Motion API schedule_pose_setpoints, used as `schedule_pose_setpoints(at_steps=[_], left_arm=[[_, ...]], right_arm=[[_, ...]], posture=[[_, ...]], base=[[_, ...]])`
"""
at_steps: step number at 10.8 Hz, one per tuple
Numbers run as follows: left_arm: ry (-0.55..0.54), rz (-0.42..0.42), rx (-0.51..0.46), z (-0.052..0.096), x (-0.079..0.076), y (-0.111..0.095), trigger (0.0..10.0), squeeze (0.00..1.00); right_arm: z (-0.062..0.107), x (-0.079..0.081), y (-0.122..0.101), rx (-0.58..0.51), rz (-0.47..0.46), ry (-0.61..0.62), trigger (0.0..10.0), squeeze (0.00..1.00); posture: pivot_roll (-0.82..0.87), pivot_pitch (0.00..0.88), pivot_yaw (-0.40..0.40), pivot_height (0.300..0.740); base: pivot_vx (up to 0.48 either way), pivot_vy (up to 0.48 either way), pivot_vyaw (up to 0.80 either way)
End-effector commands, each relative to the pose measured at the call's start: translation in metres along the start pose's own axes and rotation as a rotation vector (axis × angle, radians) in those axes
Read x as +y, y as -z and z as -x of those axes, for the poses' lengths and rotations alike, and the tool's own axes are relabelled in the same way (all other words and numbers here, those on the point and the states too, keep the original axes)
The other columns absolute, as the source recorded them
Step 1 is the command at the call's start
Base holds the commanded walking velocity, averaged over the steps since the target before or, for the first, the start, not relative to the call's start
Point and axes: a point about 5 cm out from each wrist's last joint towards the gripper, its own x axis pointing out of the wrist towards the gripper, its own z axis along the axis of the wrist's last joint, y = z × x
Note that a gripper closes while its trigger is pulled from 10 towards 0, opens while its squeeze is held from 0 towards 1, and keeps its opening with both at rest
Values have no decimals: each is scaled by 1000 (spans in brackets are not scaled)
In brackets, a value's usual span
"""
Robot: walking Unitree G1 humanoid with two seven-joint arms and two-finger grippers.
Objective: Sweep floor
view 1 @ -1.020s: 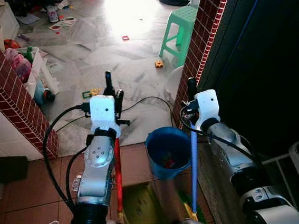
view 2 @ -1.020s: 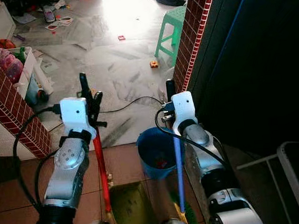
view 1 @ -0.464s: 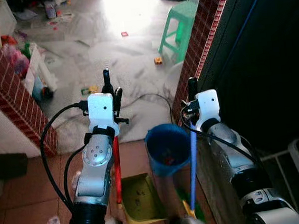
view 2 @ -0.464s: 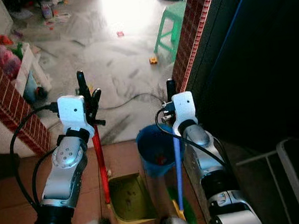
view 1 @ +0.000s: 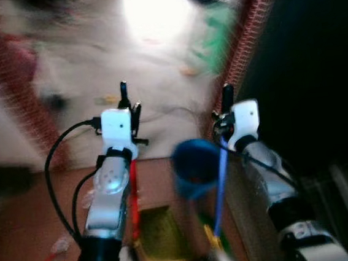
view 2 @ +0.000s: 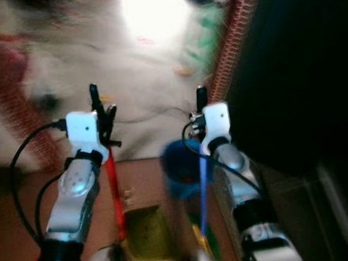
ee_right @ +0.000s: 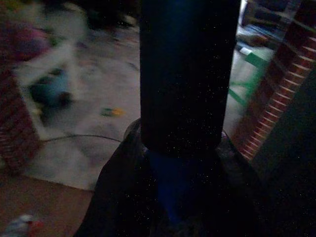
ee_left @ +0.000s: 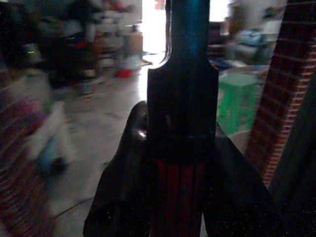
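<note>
Pale marble floor [view 1: 155, 64] runs ahead of us beyond a brick pillar [view 1: 249, 43], strewn with small litter too blurred to name; terracotta tile lies nearer us, around the blue bucket [view 1: 194, 165]. Compared with half a second ago the whole head view has gone soft and smeared, and the scene has slid slightly. We read that as camera motion from the body walking or turning, not as any object moving.

Left gripper [view 1: 127, 107] sits left of the bucket, jaws clamped on the red dustpan handle [view 1: 133, 190]; the wrist view looks straight down that red shaft [ee_left: 180, 197] between the black fingers [ee_left: 118, 197]. The yellow dustpan [view 1: 162, 236] hangs at its foot, just nearer us than the bucket, same relation as before.

Right gripper [view 1: 226, 97] is just right of the bucket, jaws clamped on the blue broom handle [view 1: 219, 181], confirmed in the right wrist view [ee_right: 170, 187]. The broom head [view 1: 212, 241], green and yellow, sits low beside the dustpan.

Both grasps are unchanged from a second ago; only the viewpoint differs.

Judgement: we are backing away from the littered marble, tools carried, no sweeping stroke under way. The green stool [view 1: 214, 34] and a cable [view 1: 166, 116] on the floor past the bucket could snag the broom.
</note>
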Motion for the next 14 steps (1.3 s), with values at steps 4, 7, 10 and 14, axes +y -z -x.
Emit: schedule_pose_setpoints(at_steps=[4, 7, 10, 14], left_arm=[[56, 18, -59, -9, -7, -15, 10000, 0], [146, -16, -88, -12, -12, -25, 10000, 0], [262, -18, -24, 2, -9, -16, 10000, 0], [22, 20, -23, 15, 5, -10, 10000, 0]], right_arm=[[-2, -9, -10, -74, 0, 61, 10000, 0], [-4, -7, -11, -91, -4, 78, 10000, 0], [3, -8, 1, -80, -51, 110, 10000, 0], [-1, 0, -13, -141, -56, 72, 10000, 0]], posture=[[53, 13, -67, 740], [58, 0, -66, 740], [69, 0, -54, 740], [51, 13, -50, 740]], base=[[-254, 0, 0], [-80, 0, 0], [0, 0, 0], [0, 0, 0]])
